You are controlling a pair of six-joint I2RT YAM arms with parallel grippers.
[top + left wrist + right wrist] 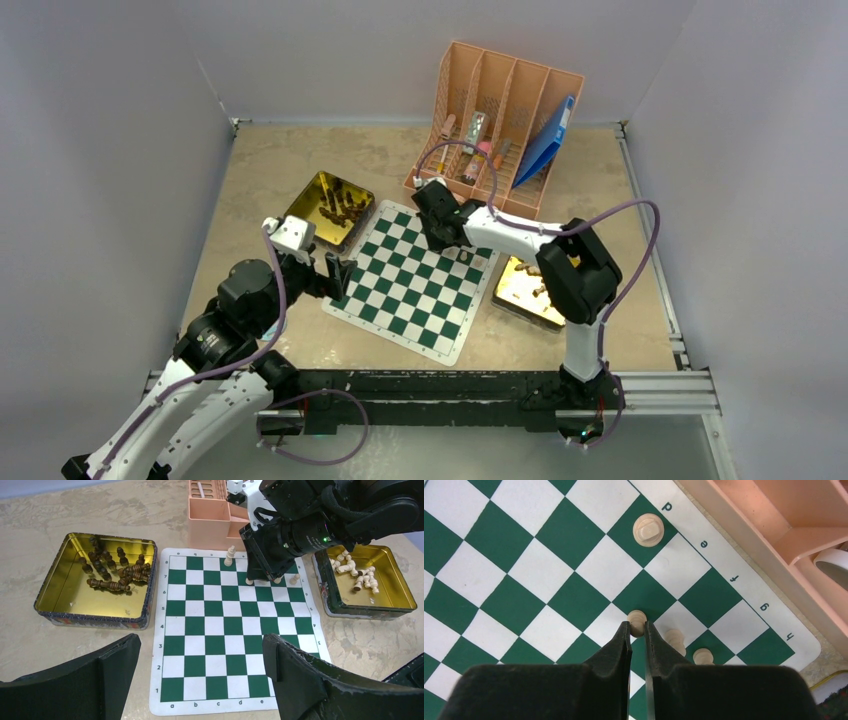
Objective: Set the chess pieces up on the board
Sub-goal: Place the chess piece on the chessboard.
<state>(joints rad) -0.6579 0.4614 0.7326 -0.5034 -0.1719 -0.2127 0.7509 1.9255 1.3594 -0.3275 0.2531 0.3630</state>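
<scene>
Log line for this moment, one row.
right gripper: shut on pale pawn at board | left gripper: open | dark pieces: in gold tin

The left gripper [200, 640] hangs with jaws wide apart over the near edge of the board [220, 630]. The right gripper [263, 577] points down among pale pawns [295, 578] near a taller pale piece [229, 556]. Dark pieces [115, 575] lie in the left tin [92, 614], loose pale pieces [357, 572] in the right tin [372, 611].

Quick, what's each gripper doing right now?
Left gripper: open, holding nothing.
Right gripper: shut on a pale pawn.
</scene>
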